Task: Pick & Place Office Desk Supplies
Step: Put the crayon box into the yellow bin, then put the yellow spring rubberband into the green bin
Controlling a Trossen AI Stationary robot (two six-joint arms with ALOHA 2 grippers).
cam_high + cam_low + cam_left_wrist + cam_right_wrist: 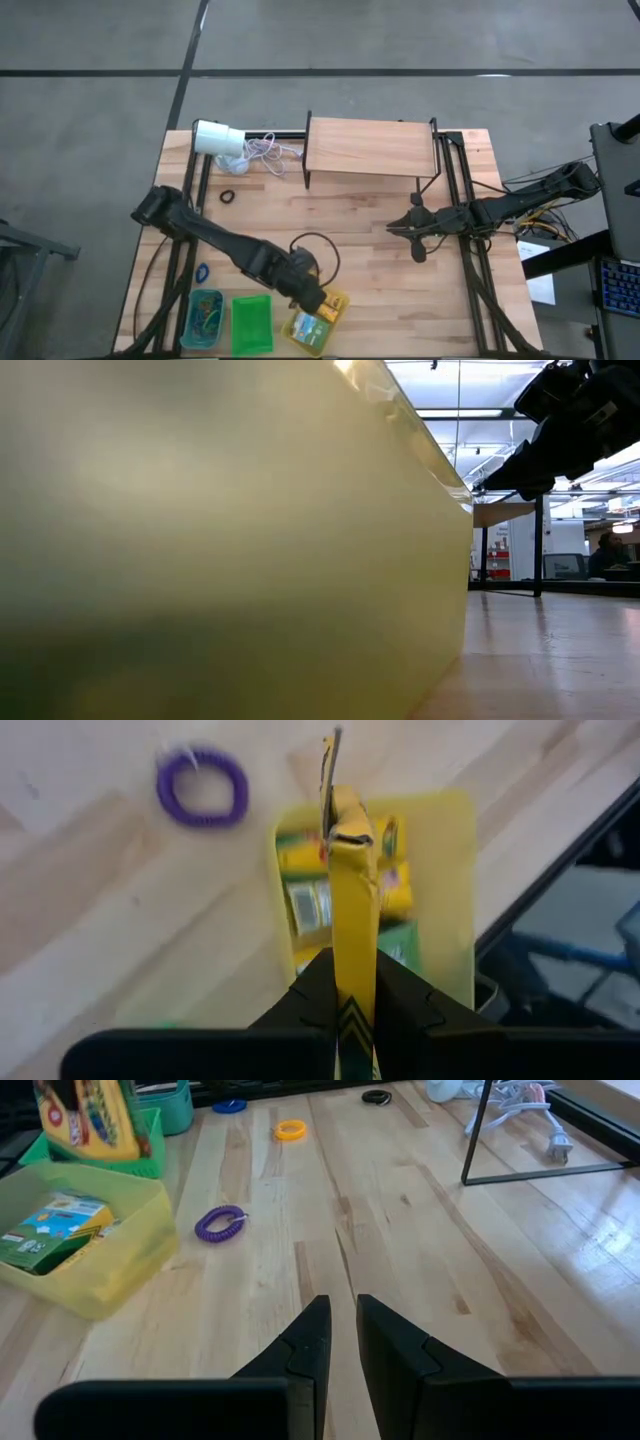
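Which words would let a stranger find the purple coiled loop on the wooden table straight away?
Start at the row of three plastic bins along the table's near edge and take the yellow plastic bin holding crayon boxes. The purple coiled loop lies flat on bare wood just beside it. Unlike the orange loop farther off, it is purple and nearest the bin.
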